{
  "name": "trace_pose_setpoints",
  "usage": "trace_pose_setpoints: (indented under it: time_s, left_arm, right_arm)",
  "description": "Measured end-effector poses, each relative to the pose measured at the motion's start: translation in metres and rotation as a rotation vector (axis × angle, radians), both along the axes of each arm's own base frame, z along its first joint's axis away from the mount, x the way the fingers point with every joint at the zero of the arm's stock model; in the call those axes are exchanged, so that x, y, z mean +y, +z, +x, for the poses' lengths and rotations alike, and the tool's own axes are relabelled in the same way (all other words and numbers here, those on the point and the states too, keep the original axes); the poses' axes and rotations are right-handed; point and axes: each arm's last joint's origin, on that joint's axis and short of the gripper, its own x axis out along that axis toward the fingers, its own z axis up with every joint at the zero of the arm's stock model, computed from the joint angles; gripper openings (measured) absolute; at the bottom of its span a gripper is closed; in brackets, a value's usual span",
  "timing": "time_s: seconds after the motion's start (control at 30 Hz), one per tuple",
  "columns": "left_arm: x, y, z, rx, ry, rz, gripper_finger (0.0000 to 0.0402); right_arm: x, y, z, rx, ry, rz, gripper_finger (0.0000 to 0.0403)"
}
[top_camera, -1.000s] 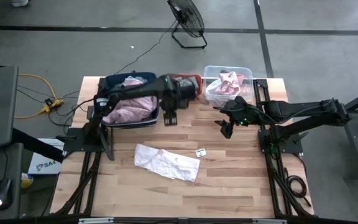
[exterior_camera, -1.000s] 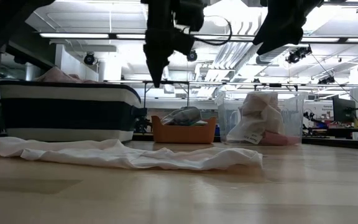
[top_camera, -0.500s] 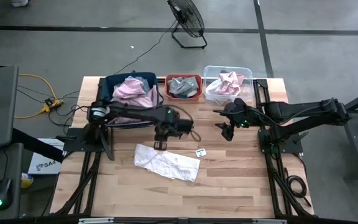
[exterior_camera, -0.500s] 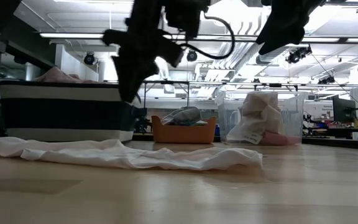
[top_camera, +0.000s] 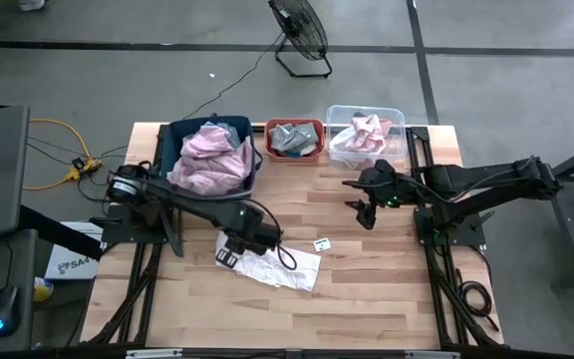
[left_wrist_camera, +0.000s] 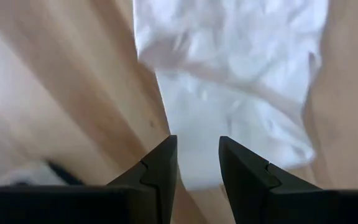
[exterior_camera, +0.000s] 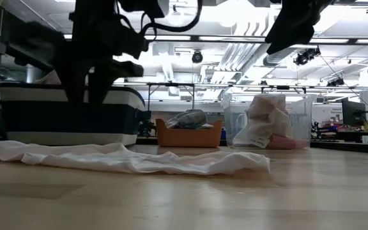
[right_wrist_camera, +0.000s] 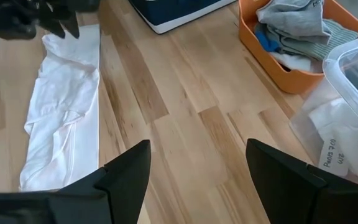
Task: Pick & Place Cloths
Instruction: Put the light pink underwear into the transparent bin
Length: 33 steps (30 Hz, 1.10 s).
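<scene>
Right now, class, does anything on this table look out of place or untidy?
Yes: one white cloth lies crumpled on the bare table, while other cloths sit in the bins. The left pincer hovers over its end, fingers slightly apart. A small tag lies loose beside it.

— What do the arms look like?
— Matte black, jointed, with looping black cables; the left claw (left_wrist_camera: 194, 163) has two dark wedge fingers (the right claw (right_wrist_camera: 197, 168) has broader ones).

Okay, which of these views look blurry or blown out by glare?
Low view: the left gripper is smeared and dark against bright ceiling lights, while the white cloth stays sharp. Left wrist view: the cloth is soft and nearly washed out. High and right wrist views look evenly lit and clear.
</scene>
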Motion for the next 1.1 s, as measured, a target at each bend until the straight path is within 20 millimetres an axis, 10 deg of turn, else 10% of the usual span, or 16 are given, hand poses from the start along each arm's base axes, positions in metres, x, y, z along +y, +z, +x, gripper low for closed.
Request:
trace_pose_setpoints:
  time_s: [0.27, 0.47, 0.7, 1.1]
  left_arm:
    - [-0.005, -0.02, -0.002, 0.011, -0.086, -0.028, 0.0129]
    - [-0.006, -0.02, -0.001, -0.002, 0.067, -0.075, 0.0222]
    - [-0.009, -0.02, 0.01, -0.114, 0.528, -0.154, 0.0312]
    - [-0.013, -0.032, 0.02, -0.139, 1.117, -0.2, 0.0304]
  right_arm:
    - [0.001, 0.0, 0.0, 0.002, 0.021, 0.022, 0.0256]
    - [0.001, 0.0, 0.0, 0.002, 0.019, 0.025, 0.0256]
    - [0.002, 0.0, 0.0, -0.008, 0.004, 0.089, 0.0256]
    - [0.003, -0.001, 0.0, -0.008, 0.0, 0.149, 0.0256]
